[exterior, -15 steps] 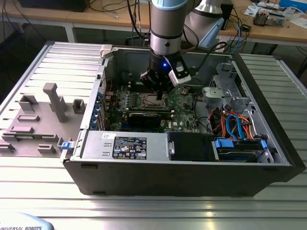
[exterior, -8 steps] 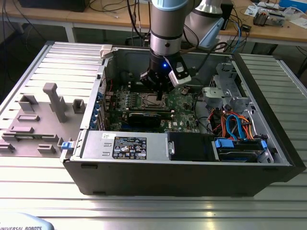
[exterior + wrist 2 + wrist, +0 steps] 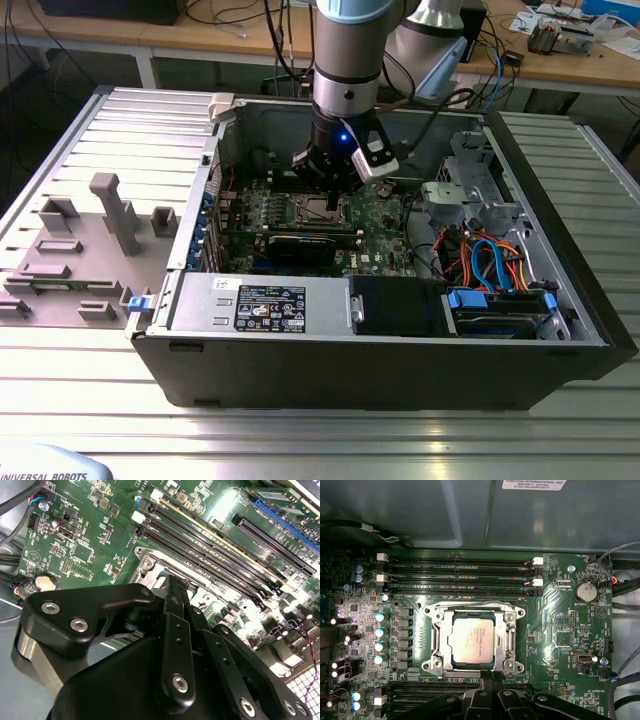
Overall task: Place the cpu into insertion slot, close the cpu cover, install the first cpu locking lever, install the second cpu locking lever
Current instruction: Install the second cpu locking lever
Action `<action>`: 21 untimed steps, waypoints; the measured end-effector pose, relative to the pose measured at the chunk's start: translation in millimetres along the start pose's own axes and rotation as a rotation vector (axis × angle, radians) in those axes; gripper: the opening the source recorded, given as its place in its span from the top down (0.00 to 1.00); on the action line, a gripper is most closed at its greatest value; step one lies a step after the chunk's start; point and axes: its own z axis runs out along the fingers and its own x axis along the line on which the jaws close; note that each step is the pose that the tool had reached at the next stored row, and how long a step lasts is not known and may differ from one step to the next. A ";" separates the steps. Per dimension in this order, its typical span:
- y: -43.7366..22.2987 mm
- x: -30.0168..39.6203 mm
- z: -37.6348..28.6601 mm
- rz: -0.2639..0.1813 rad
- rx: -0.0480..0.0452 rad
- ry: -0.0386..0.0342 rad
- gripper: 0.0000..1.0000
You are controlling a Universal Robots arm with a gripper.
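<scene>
An open computer case (image 3: 380,340) lies across the middle of the frame on a ribbed metal desk (image 3: 300,430). The arm (image 3: 345,60) reaches down from the top centre, its tool (image 3: 325,185) poised just above the insertion slot (image 3: 318,209) on the green motherboard (image 3: 385,215). Grey fixtures (image 3: 115,215) stand at left.

Matt silvery metal cpu (image 3: 471,640); shiny metal cpu cover (image 3: 510,637); glossy green board (image 3: 560,630)

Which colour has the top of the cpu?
Silvery-grey, with small dark print. The cpu shows best in the first wrist view, sitting in the insertion slot.
</scene>
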 end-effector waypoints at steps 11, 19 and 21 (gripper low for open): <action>-11.1 -0.1 2.1 0.001 -0.0309 0.0177 0.89; -28.6 6.9 5.1 -0.004 -0.0502 0.0216 0.89; -28.8 15.8 5.6 -0.008 -0.0570 0.0216 0.89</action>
